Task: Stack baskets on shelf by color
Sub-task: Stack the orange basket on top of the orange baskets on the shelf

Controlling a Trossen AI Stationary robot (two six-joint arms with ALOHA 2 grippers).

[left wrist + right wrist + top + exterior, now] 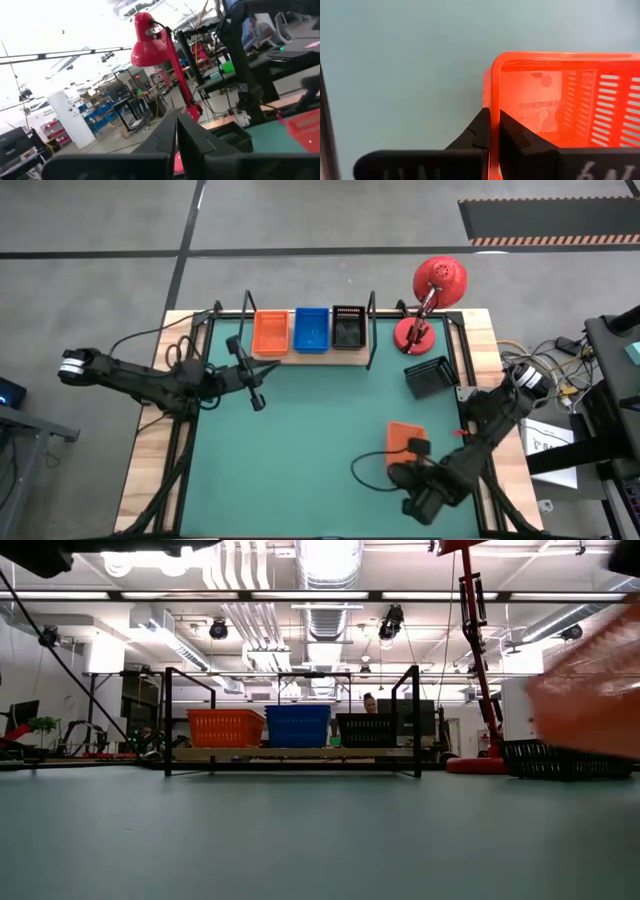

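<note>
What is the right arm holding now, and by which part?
The right gripper has its jaws shut on the orange basket, pinching its rim wall. The left gripper holds nothing.

Green table mat (pixel 300 450), wooden shelf (pixel 310 358), red lamp (pixel 425 305), black basket (pixel 430 376)
</note>
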